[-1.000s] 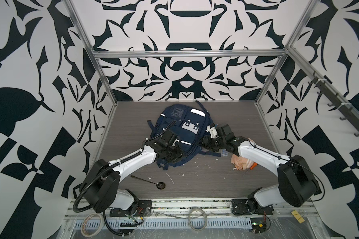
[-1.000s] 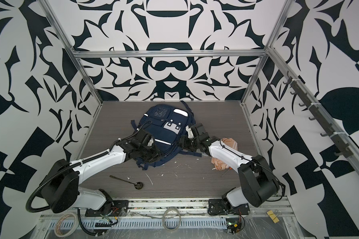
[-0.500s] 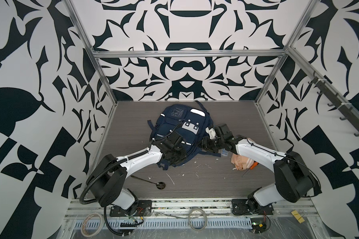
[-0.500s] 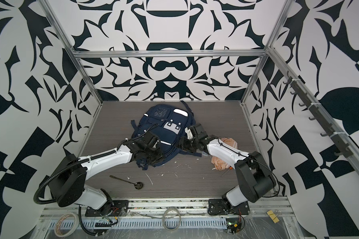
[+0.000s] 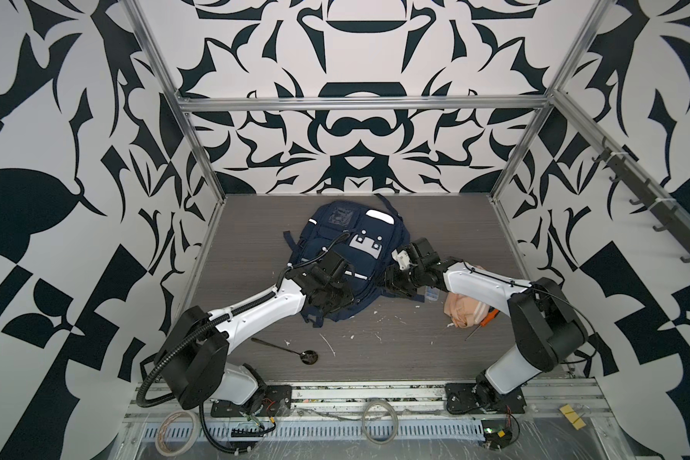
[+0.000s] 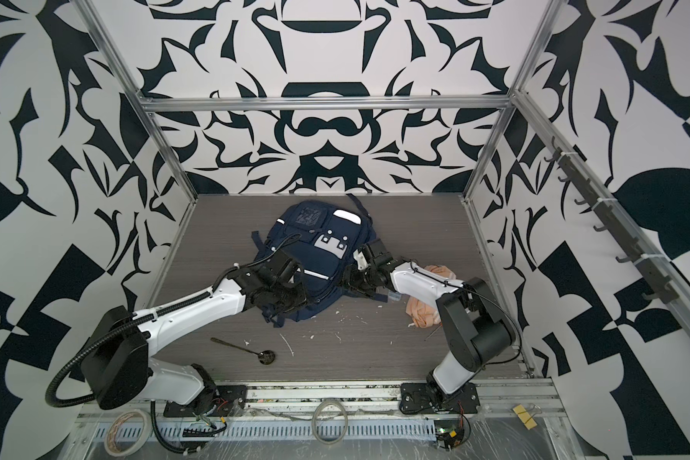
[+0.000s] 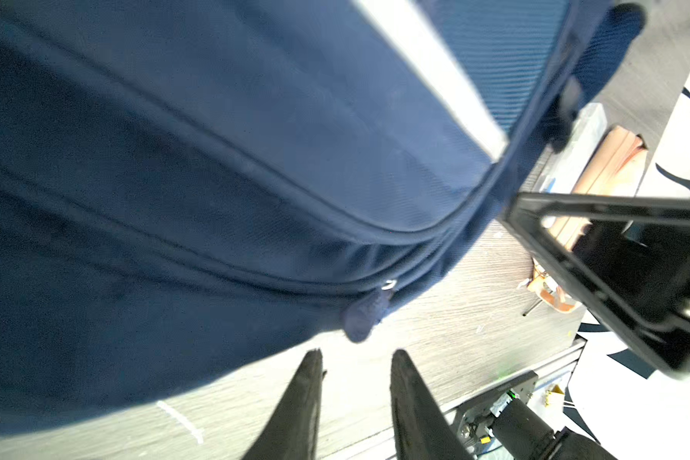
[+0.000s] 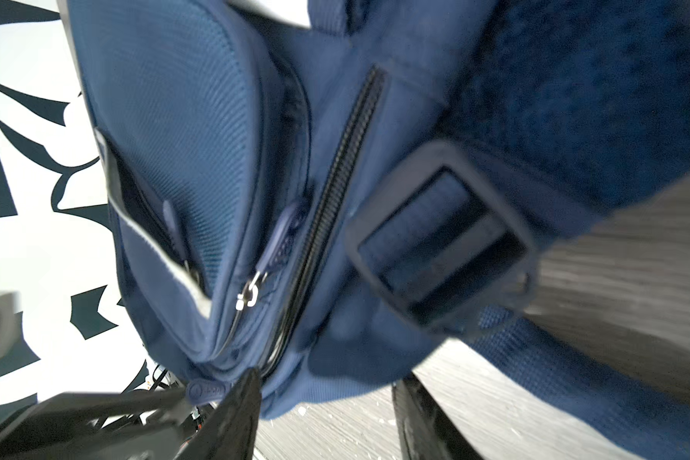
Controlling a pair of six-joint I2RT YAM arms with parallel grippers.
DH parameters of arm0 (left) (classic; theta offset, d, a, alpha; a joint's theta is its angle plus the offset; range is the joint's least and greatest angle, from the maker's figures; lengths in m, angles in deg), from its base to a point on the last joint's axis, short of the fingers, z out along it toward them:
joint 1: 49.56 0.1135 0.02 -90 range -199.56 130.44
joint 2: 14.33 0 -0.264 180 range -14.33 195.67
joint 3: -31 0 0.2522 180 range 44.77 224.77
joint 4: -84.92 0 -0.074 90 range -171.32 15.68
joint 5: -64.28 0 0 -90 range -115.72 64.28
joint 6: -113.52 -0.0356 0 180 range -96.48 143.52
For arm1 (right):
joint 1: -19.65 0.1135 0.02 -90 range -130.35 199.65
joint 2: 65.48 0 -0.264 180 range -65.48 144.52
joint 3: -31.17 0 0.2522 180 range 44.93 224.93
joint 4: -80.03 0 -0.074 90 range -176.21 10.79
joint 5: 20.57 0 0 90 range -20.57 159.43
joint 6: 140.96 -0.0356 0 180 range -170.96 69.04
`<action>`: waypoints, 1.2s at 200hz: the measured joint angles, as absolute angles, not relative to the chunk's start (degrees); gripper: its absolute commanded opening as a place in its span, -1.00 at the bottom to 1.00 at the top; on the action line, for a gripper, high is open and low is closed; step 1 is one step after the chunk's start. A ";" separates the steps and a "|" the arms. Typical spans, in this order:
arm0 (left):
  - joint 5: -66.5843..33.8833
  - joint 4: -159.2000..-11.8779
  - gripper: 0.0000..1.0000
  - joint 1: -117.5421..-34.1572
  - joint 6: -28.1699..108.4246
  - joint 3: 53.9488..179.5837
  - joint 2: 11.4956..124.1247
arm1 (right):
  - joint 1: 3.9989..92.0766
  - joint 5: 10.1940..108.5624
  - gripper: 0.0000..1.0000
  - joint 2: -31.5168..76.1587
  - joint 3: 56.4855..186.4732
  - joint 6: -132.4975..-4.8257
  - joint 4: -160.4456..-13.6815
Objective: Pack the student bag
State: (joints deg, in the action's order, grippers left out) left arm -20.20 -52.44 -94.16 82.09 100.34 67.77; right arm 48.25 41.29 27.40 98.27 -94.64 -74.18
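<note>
On the tabletop the student bag lies flat, from the centre toward twelve o'clock. The zips in view look closed, so packing seems barely begun. The left arm's jaws stand spread and empty at its six o'clock edge. The right arm's jaws, also spread, flank its four o'clock corner. A pouch at four o'clock and a spoon at seven lie outside.

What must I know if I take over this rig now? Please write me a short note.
Left gripper: open, empty, just short of a zip pull on the student bag's near edge.
Right gripper: open, fingers astride a near corner of the bag.
Done: nothing visibly packed; zips in view look shut.
Left: open the bag, then probably pack the pink pouch and spoon lying on the table.
</note>
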 measured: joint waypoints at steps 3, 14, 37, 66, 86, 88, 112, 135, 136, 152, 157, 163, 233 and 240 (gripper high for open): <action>-20.29 -52.30 -0.33 -94.14 81.93 100.71 67.82 | 48.25 41.29 0.14 27.53 98.36 -94.64 -74.18; -20.40 -52.17 -0.34 -93.87 81.15 101.76 68.25 | 48.25 41.29 0.14 28.10 98.49 -94.77 -74.27; -20.36 -52.11 -0.34 -93.07 79.90 102.81 69.76 | 48.25 41.29 0.14 29.02 98.55 -94.99 -74.29; -19.46 -51.82 -0.35 -92.19 78.92 102.92 72.30 | 48.45 41.29 0.14 30.11 98.62 -95.50 -74.55; -18.65 -51.76 -0.37 -92.10 78.68 102.96 73.39 | 48.89 41.31 0.13 31.20 99.27 -95.78 -74.53; -18.59 -51.76 -0.37 -92.10 78.66 102.96 73.46 | 48.95 41.31 0.13 31.31 99.38 -95.80 -74.53; -17.65 -51.78 -0.43 -92.13 78.76 102.96 73.89 | 49.54 41.40 0.12 32.21 99.95 -96.15 -74.75; -16.75 -51.82 -0.45 -92.43 79.00 102.94 74.09 | 49.85 41.49 0.11 32.47 99.95 -96.59 -75.14; -16.73 -51.82 -0.45 -92.45 78.98 102.94 74.09 | 49.87 41.49 0.11 32.47 99.95 -96.61 -75.16; -16.51 -51.82 -0.46 -93.00 79.05 102.87 74.13 | 50.05 41.55 0.10 32.52 99.97 -96.98 -75.34; -16.49 -51.84 -0.46 -93.22 79.05 102.81 74.13 | 50.11 41.57 0.09 32.52 99.97 -97.11 -75.36; -16.47 -51.87 -0.46 -93.48 79.09 102.68 74.13 | 50.13 41.57 0.08 32.52 99.95 -97.18 -75.36; -16.53 -53.53 -0.43 -93.94 80.53 101.08 75.44 | 50.24 41.62 0.04 32.52 99.95 -97.35 -75.36; -16.49 -54.01 -0.33 -93.94 80.67 100.97 75.44 | 50.24 41.62 0.04 32.52 99.95 -97.35 -75.36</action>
